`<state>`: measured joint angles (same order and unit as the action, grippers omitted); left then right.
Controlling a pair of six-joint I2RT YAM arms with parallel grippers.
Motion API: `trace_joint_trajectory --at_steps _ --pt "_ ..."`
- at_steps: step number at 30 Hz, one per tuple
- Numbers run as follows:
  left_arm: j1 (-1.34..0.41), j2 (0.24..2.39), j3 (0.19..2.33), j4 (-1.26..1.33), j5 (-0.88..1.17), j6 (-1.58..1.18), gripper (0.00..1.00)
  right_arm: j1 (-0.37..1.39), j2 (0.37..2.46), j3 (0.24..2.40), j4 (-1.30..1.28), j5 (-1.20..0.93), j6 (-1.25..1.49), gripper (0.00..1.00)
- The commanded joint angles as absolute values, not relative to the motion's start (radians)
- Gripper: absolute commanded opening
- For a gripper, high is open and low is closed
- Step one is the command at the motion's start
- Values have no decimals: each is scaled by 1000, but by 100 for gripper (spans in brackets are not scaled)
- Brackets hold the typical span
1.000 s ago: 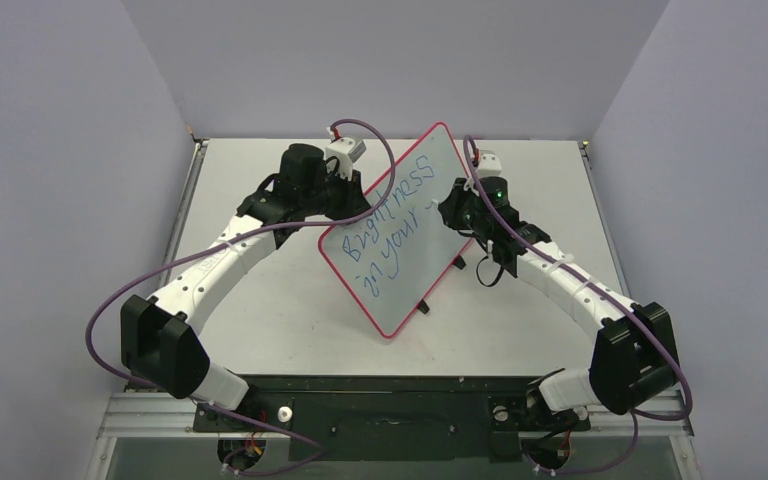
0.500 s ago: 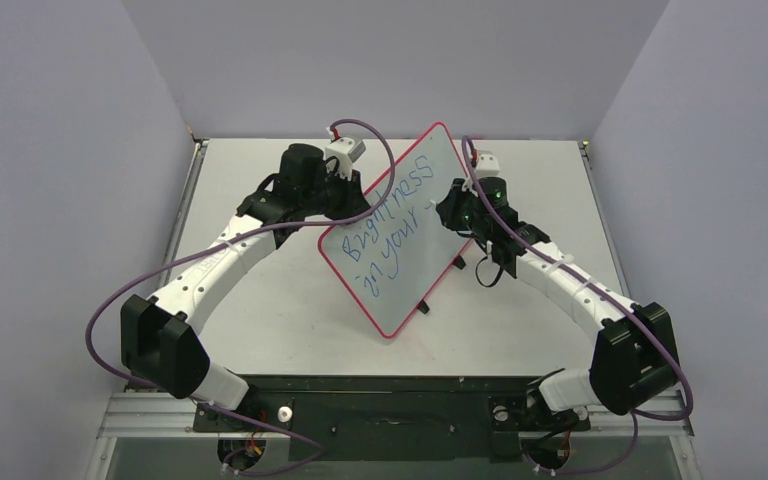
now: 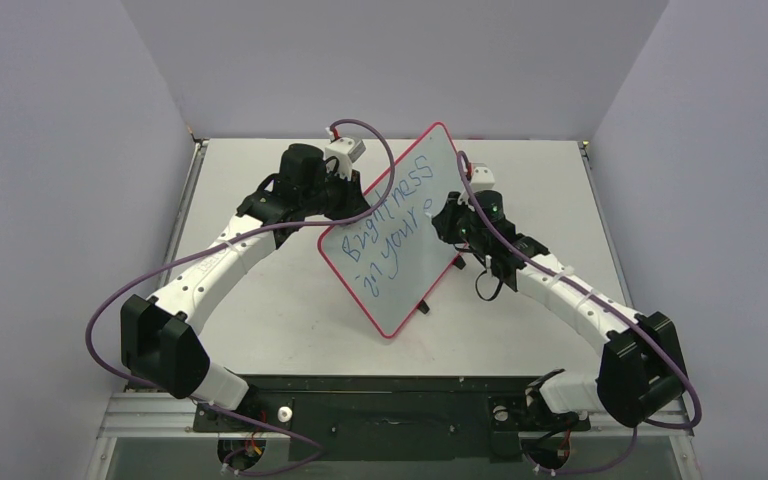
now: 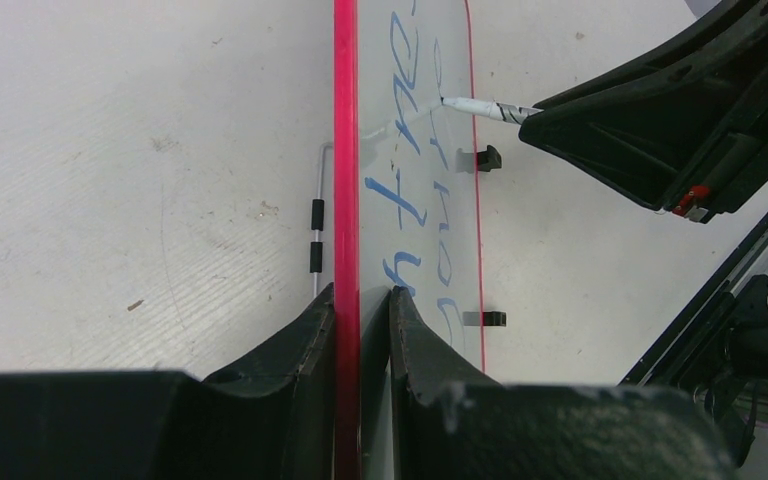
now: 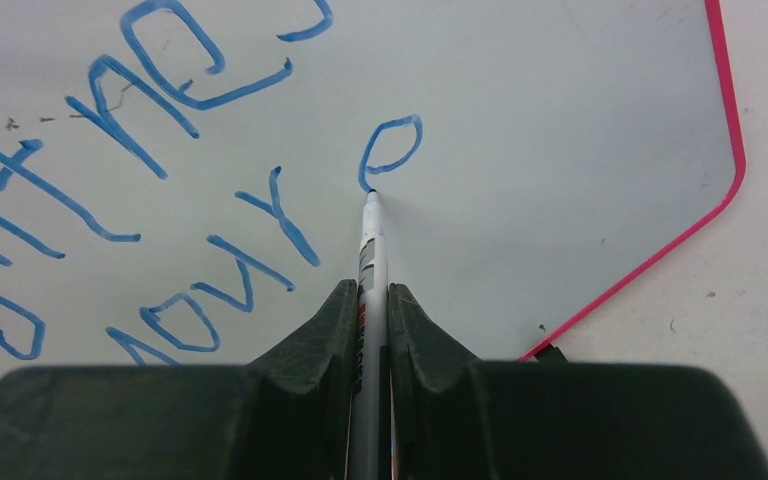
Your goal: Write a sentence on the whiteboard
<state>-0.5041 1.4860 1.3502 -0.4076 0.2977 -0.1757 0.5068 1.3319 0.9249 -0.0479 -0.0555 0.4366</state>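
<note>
Left gripper (image 4: 360, 292) clamps the whiteboard (image 3: 397, 300) by its red-pink rim. One finger (image 4: 312, 330) sits on the back, the other on the written face. Board stands tilted on edge over the grey table (image 3: 260, 310), btwn the two arms; can't tell if its lower rim touches the top.

Right gripper (image 5: 372, 288) is closed tight on a white marker (image 5: 371, 245). The barrel runs straight out past the fingertips, w/ its tip on the board's face just beyond them. Directly ahead of the tip is a blue looped "e", its tail meeting the tip.

Left of the right fingers runs the sentence (image 3: 390, 228) in blue: "Brightness" on the line farther from the fingers, "in your" on the nearer one, then the lone "e". Right of those fingers is bare white face, then the rim's rounded corner & table.

From the left wrist cam, two black clips (image 4: 487, 158) sit on the rim opposite the left fingers.
</note>
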Motion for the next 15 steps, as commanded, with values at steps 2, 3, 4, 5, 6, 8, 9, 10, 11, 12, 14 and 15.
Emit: trace_joint_trajectory --at_steps 2,3,4,5,6,8,9,10,11,12,14,15 --pt "-506 1442 1352 -376 211 -60 0 526 1325 882 -28 -61 455 0" --pt "-506 1441 1352 -376 212 -60 0 526 1325 881 -29 -56 452 0" --pt "-506 1441 1352 -376 211 -60 0 526 1324 881 -33 -46 450 0" --pt "-507 1440 1352 -376 211 -60 0 526 1325 881 -35 -41 448 0" --pt "-508 1440 1351 -376 211 -60 0 525 1327 882 -38 -34 446 0" --pt "-508 1439 1351 -376 209 -60 0 523 1333 887 -42 -23 442 0" --pt "-508 1438 1351 -376 209 -60 0 520 1334 894 -42 -21 440 0" --pt "-508 1438 1351 -376 210 -60 0 518 1341 904 -44 -17 440 0" --pt "-508 1439 1350 -376 209 -60 0 516 1349 909 -45 -13 437 0" --pt "-509 1438 1351 -376 209 -60 0 514 1353 923 -47 -9 436 0" --pt "-509 1439 1350 -376 209 -59 0 509 1366 946 -50 -4 431 0" --pt "-509 1438 1350 -376 209 -58 0 506 1376 955 -51 -3 426 0"
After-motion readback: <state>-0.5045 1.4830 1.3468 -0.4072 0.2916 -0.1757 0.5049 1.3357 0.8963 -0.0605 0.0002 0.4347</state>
